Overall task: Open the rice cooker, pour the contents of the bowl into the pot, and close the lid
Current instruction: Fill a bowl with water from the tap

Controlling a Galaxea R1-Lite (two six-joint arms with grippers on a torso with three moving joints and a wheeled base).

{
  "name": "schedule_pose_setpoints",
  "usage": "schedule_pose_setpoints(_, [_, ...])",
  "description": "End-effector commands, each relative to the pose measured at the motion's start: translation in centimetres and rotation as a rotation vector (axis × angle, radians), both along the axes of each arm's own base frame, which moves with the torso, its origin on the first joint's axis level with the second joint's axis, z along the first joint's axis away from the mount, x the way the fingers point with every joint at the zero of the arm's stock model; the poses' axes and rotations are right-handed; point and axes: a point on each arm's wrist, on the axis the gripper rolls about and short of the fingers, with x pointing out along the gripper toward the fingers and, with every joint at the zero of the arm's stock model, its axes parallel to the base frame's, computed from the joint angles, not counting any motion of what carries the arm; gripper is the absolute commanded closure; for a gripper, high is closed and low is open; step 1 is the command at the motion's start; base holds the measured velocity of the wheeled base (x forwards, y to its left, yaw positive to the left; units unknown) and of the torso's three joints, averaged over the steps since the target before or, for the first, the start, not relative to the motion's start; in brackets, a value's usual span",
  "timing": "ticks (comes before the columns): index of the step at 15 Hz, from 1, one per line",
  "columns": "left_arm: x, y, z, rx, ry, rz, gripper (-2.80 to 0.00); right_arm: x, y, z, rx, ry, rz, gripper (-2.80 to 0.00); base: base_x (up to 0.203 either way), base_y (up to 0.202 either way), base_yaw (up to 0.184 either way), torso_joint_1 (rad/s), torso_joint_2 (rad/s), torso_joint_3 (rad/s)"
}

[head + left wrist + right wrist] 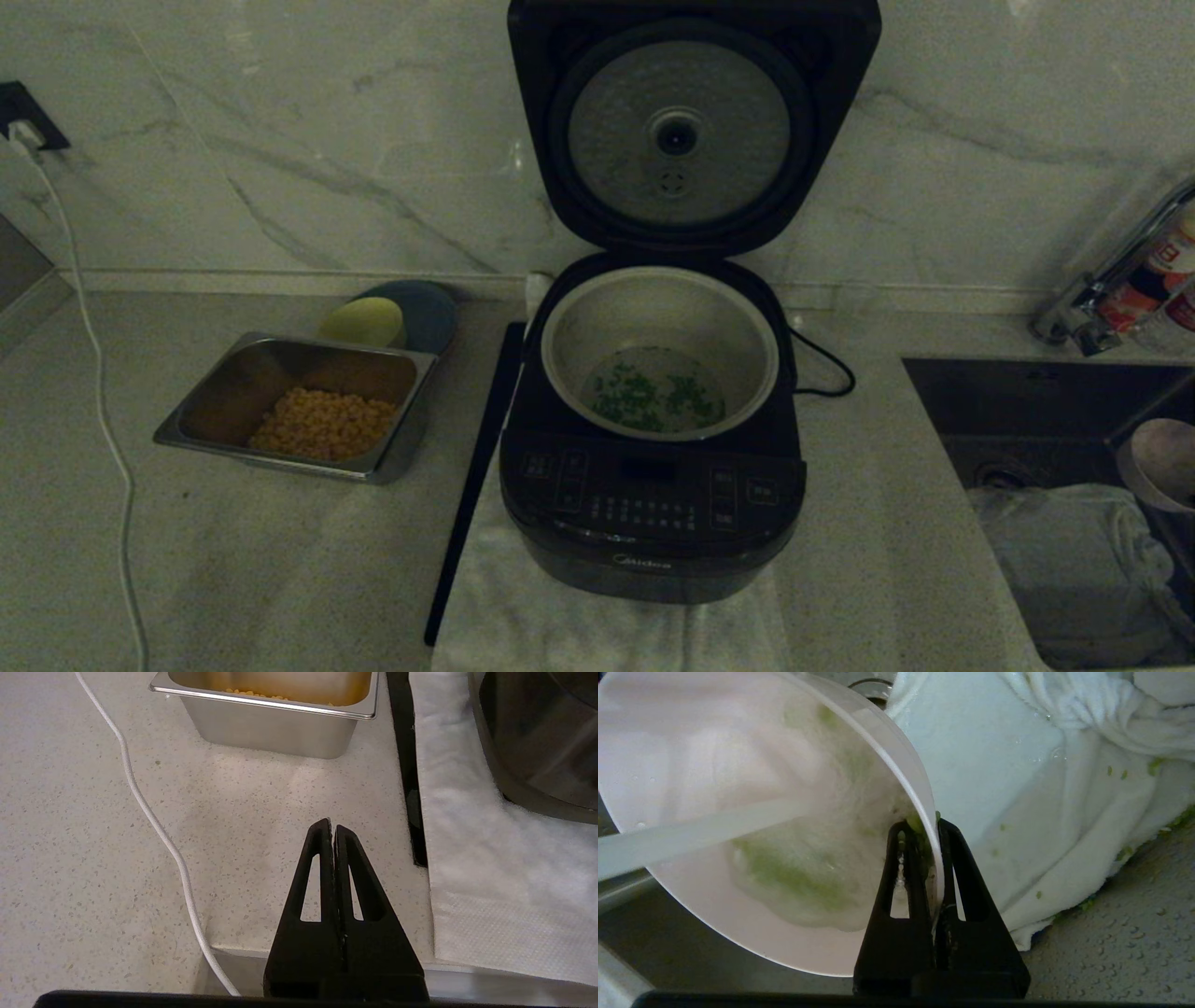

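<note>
The black rice cooker (653, 504) stands on a white towel with its lid (691, 121) raised upright, silver inner plate facing me. Chopped green herbs (653, 397) lie on the bottom of the grey inner pot (560, 345). My right gripper (931, 828) is shut on the rim of the pale pink bowl (738, 788), held over the sink at the right; the bowl (1162, 462) shows at the head view's right edge, with cloudy water and green bits inside. My left gripper (332, 826) is shut on nothing, low over the counter's front edge, left of the cooker.
A steel tray (187, 425) of yellow kernels sits left of the cooker, a yellow-green bowl (364, 322) behind it. A white cable (103, 411) runs down the counter's left. The sink (1027, 411) holds a crumpled white cloth (1064, 551); a tap (1111, 275) stands behind.
</note>
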Motion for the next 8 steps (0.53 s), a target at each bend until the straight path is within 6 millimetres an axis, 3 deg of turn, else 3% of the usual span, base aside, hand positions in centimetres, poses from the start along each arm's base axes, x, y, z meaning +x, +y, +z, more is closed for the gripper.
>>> schedule_pose_setpoints(1, [0.0,0.0,0.0,0.000,0.000,0.000,0.00,0.1,0.2,0.5,-0.002,-0.007,0.004,0.00,0.000,0.000,0.000,0.000,0.00,0.000])
schedule_pose_setpoints(8, [0.0,0.0,0.0,0.000,0.000,0.000,0.00,-0.9,1.8,1.8,0.003,0.002,0.013,0.00,0.000,0.000,0.000,0.000,0.00,0.000])
